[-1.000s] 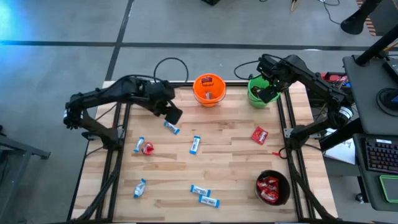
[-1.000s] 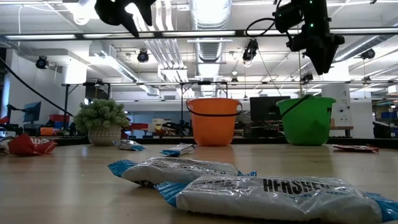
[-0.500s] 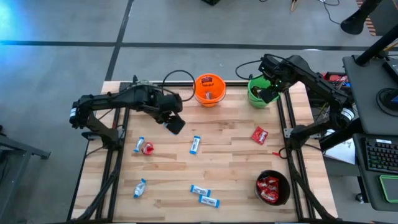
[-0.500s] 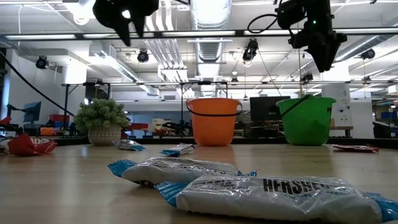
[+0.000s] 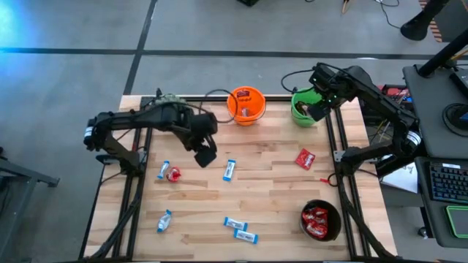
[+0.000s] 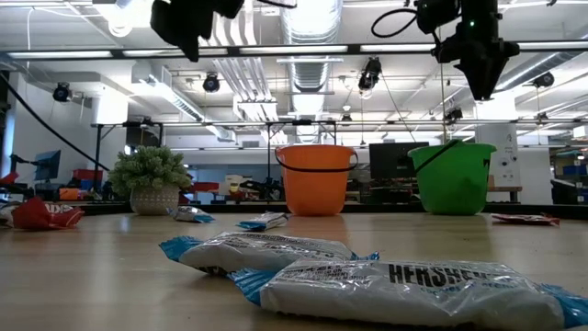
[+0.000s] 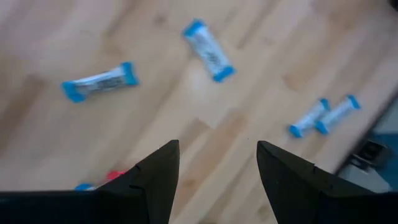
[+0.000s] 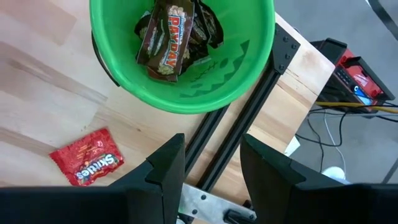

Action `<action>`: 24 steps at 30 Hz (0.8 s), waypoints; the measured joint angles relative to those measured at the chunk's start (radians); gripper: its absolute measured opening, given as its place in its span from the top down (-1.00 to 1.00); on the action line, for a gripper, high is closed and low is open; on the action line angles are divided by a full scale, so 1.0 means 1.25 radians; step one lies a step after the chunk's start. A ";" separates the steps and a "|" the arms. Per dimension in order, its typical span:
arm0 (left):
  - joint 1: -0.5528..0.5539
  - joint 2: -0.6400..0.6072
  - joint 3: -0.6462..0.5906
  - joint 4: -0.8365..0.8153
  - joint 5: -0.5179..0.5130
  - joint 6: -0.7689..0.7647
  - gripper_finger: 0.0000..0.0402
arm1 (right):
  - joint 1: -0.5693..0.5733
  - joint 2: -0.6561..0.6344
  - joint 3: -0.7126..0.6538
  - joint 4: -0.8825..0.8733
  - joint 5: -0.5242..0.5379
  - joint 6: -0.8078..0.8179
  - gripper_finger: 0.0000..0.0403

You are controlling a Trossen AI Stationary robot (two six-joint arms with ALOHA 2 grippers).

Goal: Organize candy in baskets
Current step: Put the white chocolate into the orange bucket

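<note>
Over the wooden table [image 5: 270, 183], both left gripper [image 7: 214, 163] and right gripper [image 8: 211, 163] fingers seem spread, holding nothing.

Left hand [image 5: 205, 155] open, raised mid-table; right hand [image 5: 317, 112] open, raised at far right

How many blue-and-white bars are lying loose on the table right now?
5. One blue-and-white bar at centre; one beside a red packet on the left; one at front-left; two side by side at front-centre. The left gripper may hide another.
</note>
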 joint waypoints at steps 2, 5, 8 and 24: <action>-0.029 0.010 0.000 0.024 0.017 0.000 0.02 | 0.000 0.000 0.000 0.000 0.000 0.000 0.30; -0.087 0.025 0.000 0.039 0.012 0.004 0.02 | 0.000 0.002 0.000 0.001 0.000 0.000 0.30; -0.150 0.046 0.000 0.043 0.003 -0.008 0.02 | 0.000 0.002 0.000 0.001 0.000 0.002 0.30; -0.266 0.134 0.000 0.161 0.029 -0.119 0.02 | 0.000 0.002 0.000 0.004 0.000 0.012 0.30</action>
